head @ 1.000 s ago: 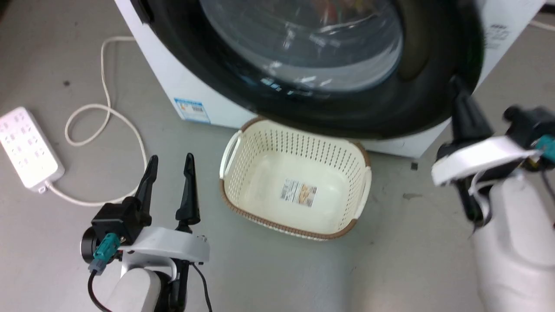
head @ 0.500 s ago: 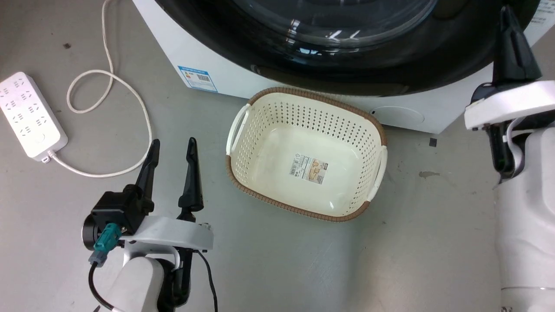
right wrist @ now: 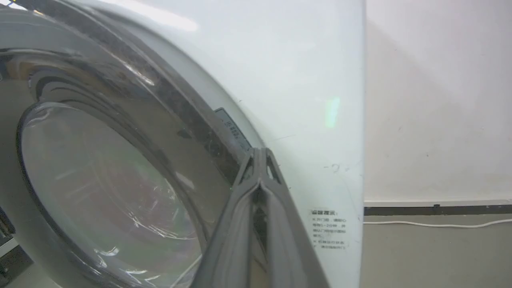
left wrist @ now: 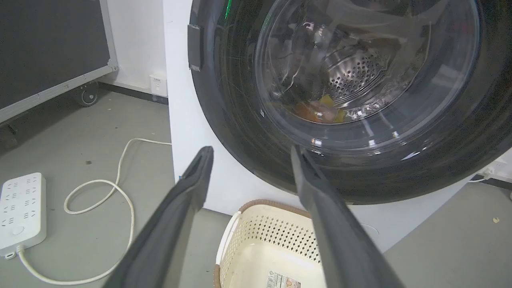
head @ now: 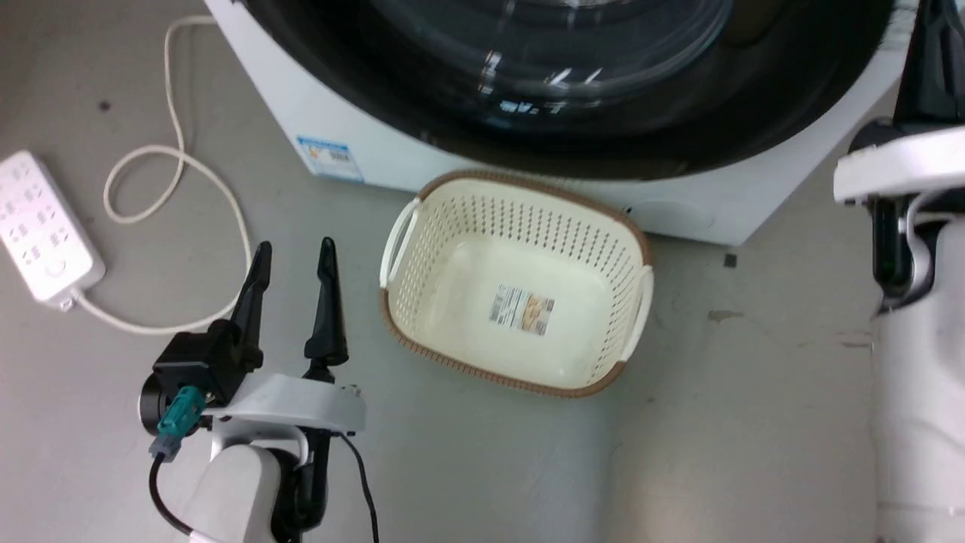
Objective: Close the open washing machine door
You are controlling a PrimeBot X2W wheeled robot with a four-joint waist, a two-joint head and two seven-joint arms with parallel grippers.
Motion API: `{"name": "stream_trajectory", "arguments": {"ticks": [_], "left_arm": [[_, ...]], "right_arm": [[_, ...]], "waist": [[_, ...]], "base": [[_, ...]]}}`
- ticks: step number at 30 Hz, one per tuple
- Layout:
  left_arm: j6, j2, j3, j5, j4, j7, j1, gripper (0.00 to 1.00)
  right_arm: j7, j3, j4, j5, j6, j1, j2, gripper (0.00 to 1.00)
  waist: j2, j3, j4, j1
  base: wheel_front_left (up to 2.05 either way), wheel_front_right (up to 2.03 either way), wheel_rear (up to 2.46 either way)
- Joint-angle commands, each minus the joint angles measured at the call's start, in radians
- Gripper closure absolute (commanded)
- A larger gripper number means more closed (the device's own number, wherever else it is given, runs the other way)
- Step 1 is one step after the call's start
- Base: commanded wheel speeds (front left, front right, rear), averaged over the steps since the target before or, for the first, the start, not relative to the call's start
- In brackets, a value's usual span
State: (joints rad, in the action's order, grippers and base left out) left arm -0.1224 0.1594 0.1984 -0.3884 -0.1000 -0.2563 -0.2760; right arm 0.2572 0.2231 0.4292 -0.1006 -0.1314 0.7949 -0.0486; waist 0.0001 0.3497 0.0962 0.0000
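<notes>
Glossy black-rimmed washing machine door (left wrist: 230, 132), glass-bowled; left jaws apart, right jaws clenched.

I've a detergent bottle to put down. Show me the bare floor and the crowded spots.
Bare floor: right of the basket, up to the right arm, and the wide strip between basket and robot. Crowded: left, where power strip, cord and left gripper are; the basket nearly meets the washing machine.

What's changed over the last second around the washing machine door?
The round, black-rimmed glass washing machine door looks to have swung in against the white machine front. The shut right gripper, at its rim, moved up and right in the head view; the camera shifted too. The open left gripper, cream perforated plastic basket and white power strip stayed put.
</notes>
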Motion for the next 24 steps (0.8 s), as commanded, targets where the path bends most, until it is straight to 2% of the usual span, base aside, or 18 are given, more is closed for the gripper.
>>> {"name": "stream_trajectory", "arguments": {"ticks": [1, 7, 14, 19, 24], "left_arm": [[0.006, -0.001, -0.01, 0.01, -0.006, -0.005, 0.014, 0.0], [0.017, 0.001, -0.042, 0.016, -0.026, -0.005, 0.054, 0.0], [0.018, 0.006, -0.078, 0.017, -0.032, -0.005, 0.141, 0.0], [0.016, 0.011, -0.084, 0.018, -0.019, -0.005, 0.194, 0.0], [0.017, 0.018, -0.071, 0.025, -0.02, 0.001, 0.213, 0.0]], "right_arm": [[0.004, -0.011, -0.026, -0.02, 0.001, -0.047, -0.002, 1.0], [0.004, -0.072, -0.105, -0.063, 0.001, -0.212, -0.002, 1.0], [0.005, -0.137, -0.106, -0.085, 0.001, -0.405, -0.002, 1.0], [0.005, -0.166, -0.099, -0.09, 0.001, -0.514, -0.002, 1.0], [0.004, -0.177, -0.092, -0.088, 0.001, -0.583, -0.002, 1.0]], "waist": [[-0.0001, -0.052, -0.035, 0.0], [-0.0001, -0.177, -0.107, 0.0], [-0.0001, -0.32, -0.19, 0.0], [-0.0001, -0.356, -0.218, 0.0], [-0.0001, -0.369, -0.219, 0.0]], "base": [[0.0, 0.0, 0.0], [0.0, 0.0, 0.0], [0.0, 0.0, 0.0], [0.0, 0.0, 0.0], [0.0, 0.0, 0.0]]}}
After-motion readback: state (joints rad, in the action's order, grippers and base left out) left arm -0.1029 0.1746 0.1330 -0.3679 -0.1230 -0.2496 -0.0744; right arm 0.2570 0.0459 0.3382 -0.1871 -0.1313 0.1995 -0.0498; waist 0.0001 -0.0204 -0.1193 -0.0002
